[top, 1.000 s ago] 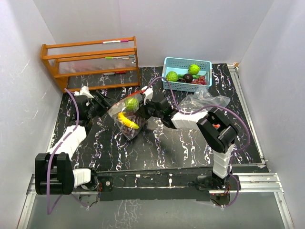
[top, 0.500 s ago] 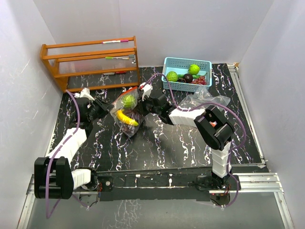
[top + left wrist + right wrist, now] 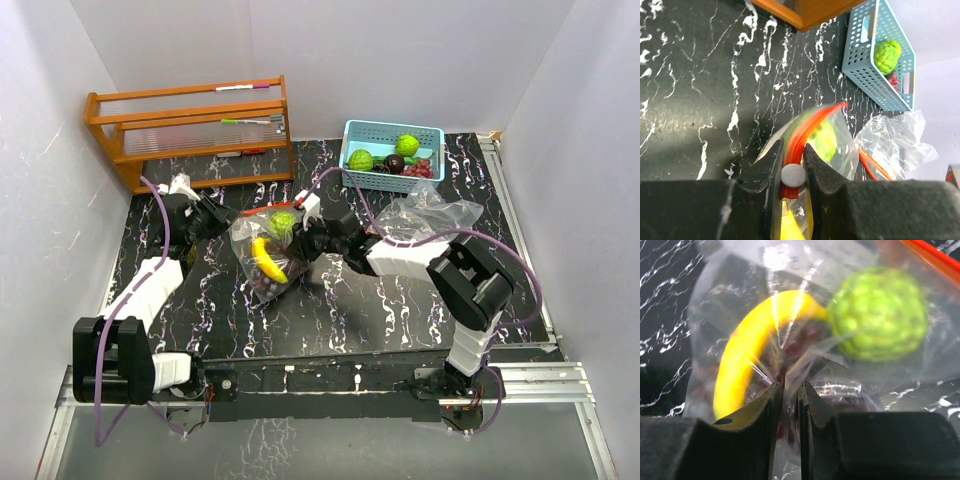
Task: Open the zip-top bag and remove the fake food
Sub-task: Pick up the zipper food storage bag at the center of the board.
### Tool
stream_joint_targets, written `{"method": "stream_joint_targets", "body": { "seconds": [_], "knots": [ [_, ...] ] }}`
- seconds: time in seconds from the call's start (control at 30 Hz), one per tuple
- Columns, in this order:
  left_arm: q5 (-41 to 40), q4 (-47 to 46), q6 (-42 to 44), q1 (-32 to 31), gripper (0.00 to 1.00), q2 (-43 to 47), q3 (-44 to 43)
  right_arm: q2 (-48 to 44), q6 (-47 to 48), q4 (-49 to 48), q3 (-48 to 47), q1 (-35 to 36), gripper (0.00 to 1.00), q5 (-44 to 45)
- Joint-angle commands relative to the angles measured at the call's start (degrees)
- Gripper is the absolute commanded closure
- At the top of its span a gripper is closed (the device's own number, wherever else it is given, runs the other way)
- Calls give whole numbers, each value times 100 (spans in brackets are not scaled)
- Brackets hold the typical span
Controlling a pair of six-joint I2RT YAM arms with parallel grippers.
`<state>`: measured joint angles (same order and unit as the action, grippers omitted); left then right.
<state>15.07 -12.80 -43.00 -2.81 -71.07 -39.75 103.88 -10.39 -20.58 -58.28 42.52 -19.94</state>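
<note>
While the clear zip-top bag (image 3: 262, 262) lies on the black, white-veined table (image 3: 400, 300) between your two arms, left of the middle, your next move turns on its red zip strip (image 3: 812, 122). The strip's long axis runs straight away from the left gripper (image 3: 792, 150) towards the right arm, so any pull has to follow that line. The left jaws are clenched on the strip right at its small grey slider (image 3: 792, 175). The right gripper (image 3: 788, 390) is pinched tight on a fold of the bag's film, below the strip, and anchors the body of the bag.

Some of the fake food you can see is inside the bag: a yellow plastic banana (image 3: 740, 365), a bumpy lime-green ball (image 3: 880, 320) and a dark purple bunch of grapes (image 3: 266, 288).

You cannot tell whether the mouth has parted at all. The strip is smeared in the left wrist view, and from above its far end is lost behind the right gripper.
</note>
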Motion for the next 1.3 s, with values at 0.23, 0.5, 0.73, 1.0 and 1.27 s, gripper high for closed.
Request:
{"method": "stream_joint_targets", "body": {
  "seconds": [0.23,0.5,0.73,1.0,1.27],
  "knots": [
    [1203,-947,607,-12,100,-216,-649,-1372,1511,697,-298,691,35,546],
    [2286,-843,797,-17,100,-431,-1038,-1180,1682,471,-923,202,19,835],
    [2672,-995,670,-19,100,-357,-982,-424,1992,504,-1731,154,27,809],
    [2795,-1124,508,-18,100,-277,-952,187,1870,628,-2116,160,39,986],
    [2745,-1212,539,-18,50,-265,-886,-171,1372,615,-1980,-26,91,1207]
  ]
}}
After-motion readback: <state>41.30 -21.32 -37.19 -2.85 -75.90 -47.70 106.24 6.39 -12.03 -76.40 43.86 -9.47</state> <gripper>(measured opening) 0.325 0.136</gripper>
